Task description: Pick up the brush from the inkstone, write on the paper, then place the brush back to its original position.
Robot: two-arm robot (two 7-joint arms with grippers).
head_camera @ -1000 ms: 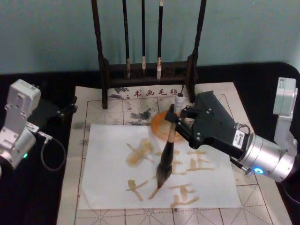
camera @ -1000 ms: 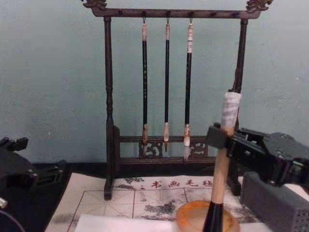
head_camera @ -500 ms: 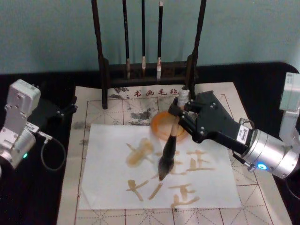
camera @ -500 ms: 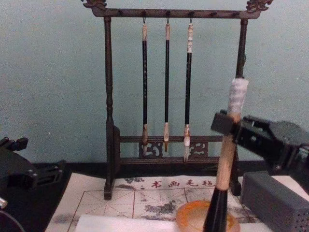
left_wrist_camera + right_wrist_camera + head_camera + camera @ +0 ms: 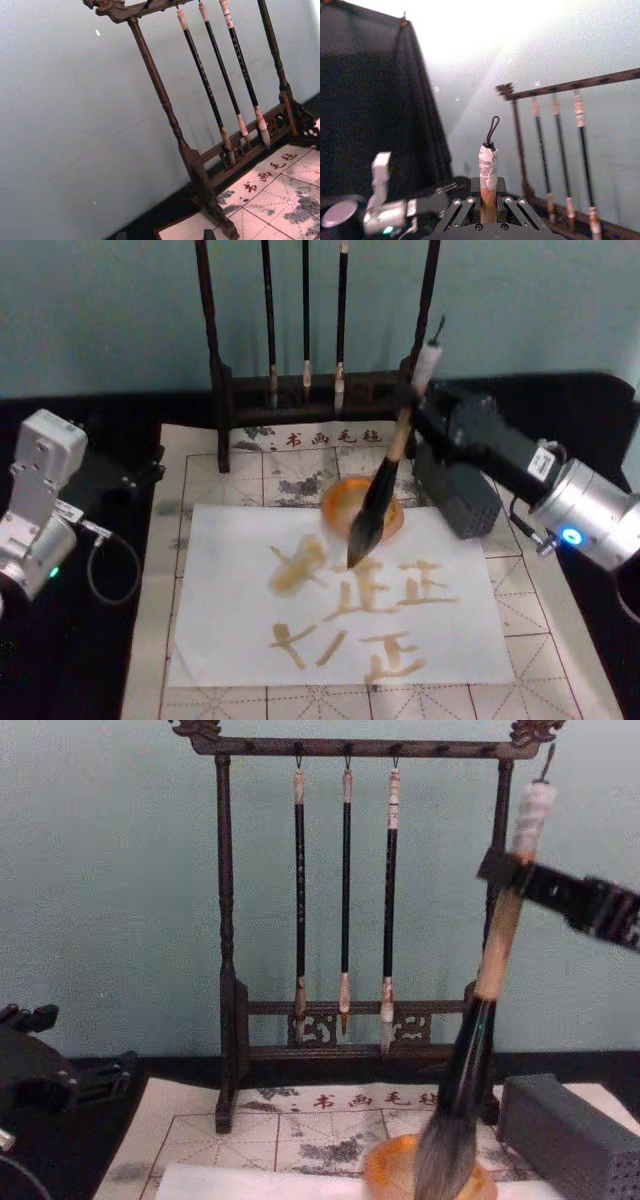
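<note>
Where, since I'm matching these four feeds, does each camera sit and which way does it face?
Head: high, looking down on the paper, inkstone and brush; right gripper holds the brush, left gripper parked at the left.
Chest: low, facing forward at the rack; right gripper enters from the right.
Left wrist: faces the rack and wall.
Right wrist: looks along the right gripper, up the brush handle.
Shared: head and chest both show brush, inkstone, rack.

Calligraphy practice station: brush rack (image 5: 225, 920), gridded felt mat (image 5: 200, 468), inked paper (image 5: 230, 640), black-draped table (image 5: 90, 670), teal wall (image 5: 100, 870).
</note>
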